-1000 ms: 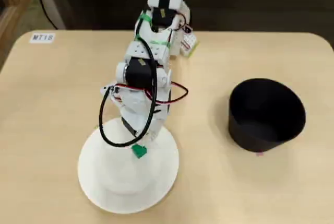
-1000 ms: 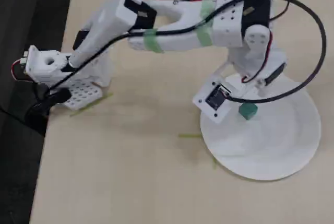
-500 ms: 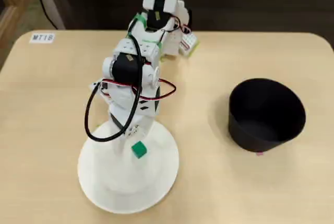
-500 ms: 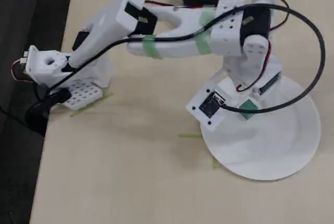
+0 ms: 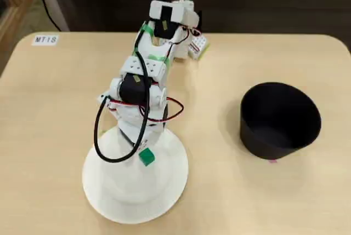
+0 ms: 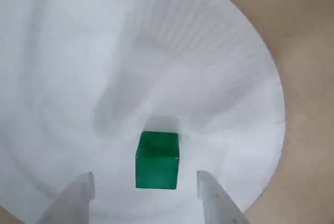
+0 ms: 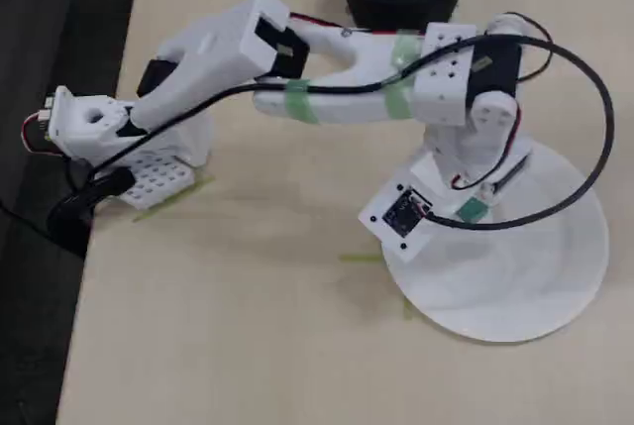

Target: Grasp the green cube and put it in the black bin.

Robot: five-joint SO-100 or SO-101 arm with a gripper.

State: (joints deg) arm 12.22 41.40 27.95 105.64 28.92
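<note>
Light wood table (image 5: 49, 114), dark floor (image 7: 45, 49) beside, even light.

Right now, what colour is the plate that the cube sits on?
Plain white. The plate shows best in the wrist view, with the green cube on it.

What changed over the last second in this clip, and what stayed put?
The arm lowered and drew in over the white plate, bringing the gripper down around the green cube. The jaws now stand open on either side of the cube in the wrist view, with gaps both sides; nothing is gripped yet. The cube stayed on the plate, and the plate and the black bin stayed where they were.
</note>
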